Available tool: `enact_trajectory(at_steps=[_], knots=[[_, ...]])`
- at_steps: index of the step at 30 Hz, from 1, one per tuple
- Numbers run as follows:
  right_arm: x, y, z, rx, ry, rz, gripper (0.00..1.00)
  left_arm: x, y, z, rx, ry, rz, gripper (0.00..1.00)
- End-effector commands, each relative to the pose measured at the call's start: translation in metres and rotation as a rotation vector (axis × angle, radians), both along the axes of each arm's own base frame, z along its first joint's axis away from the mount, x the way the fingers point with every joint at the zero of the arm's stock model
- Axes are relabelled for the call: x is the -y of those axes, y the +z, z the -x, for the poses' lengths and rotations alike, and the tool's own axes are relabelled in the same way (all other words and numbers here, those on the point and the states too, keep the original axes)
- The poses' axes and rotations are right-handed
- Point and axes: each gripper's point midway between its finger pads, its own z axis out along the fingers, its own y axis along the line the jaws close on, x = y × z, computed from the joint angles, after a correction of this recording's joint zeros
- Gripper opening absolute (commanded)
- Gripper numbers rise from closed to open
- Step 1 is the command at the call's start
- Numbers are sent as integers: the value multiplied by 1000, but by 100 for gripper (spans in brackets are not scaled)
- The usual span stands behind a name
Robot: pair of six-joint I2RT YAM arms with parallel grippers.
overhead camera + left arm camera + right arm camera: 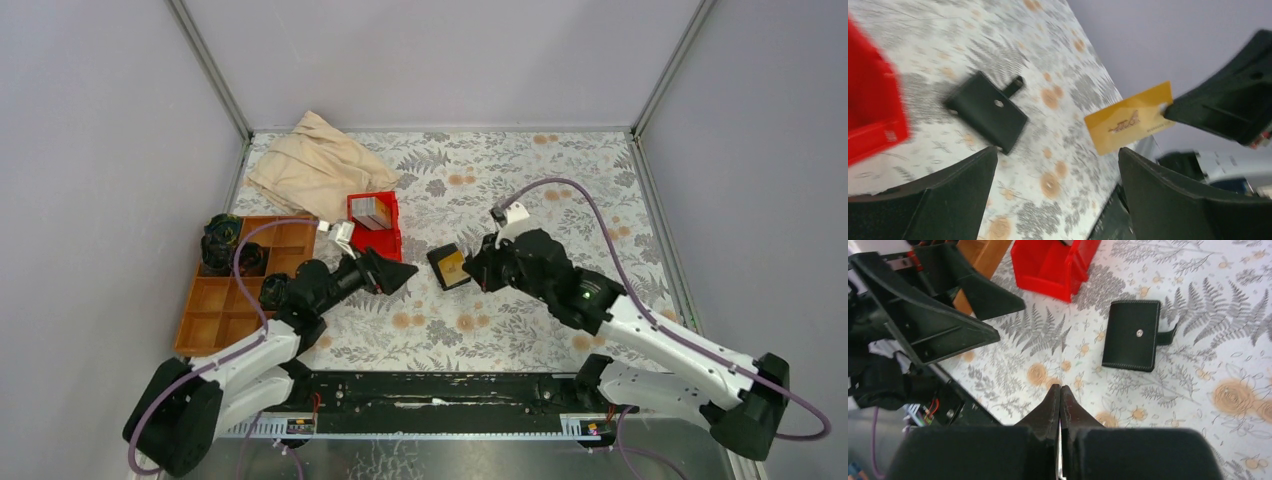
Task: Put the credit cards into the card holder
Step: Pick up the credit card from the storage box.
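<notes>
1. Pinching a yellow credit card (1130, 118), the right hand (1060, 390) hangs above the surface (1238, 315); the card holder (987, 110) lies shut near the red bin (1048, 270).
2. Left hand (392, 272) spread: a misjudged handover could drop the card.

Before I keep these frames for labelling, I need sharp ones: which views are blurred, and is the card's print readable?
Left wrist view: motion-blurred, red bin smeared, wallet soft, yellow card print unreadable. Right wrist view: sharp, wallet stitching crisp, card only edge-on in the right gripper. Top view: evenly lit, sharp, card too small to read.
</notes>
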Motion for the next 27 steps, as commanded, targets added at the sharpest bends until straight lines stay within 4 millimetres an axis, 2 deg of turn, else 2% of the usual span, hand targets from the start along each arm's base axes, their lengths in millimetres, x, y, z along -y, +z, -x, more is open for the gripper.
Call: enact_trajectory(at_steps=[1,6,11,19,27], knots=[[0,2,30,-39,93,-99,0,44,46,40,207,-332,56,96],[2,-12,48,-84,145,-111,0,70,39,64,219,-492,33,94],[1,-19,58,-122,171,-140,0,73,34,69,226,-537,19,94],[-7,-19,73,-175,231,-203,0,79,20,75,218,-605,12,93],[-17,-27,76,-219,269,-204,0,85,13,81,208,-684,30,87]])
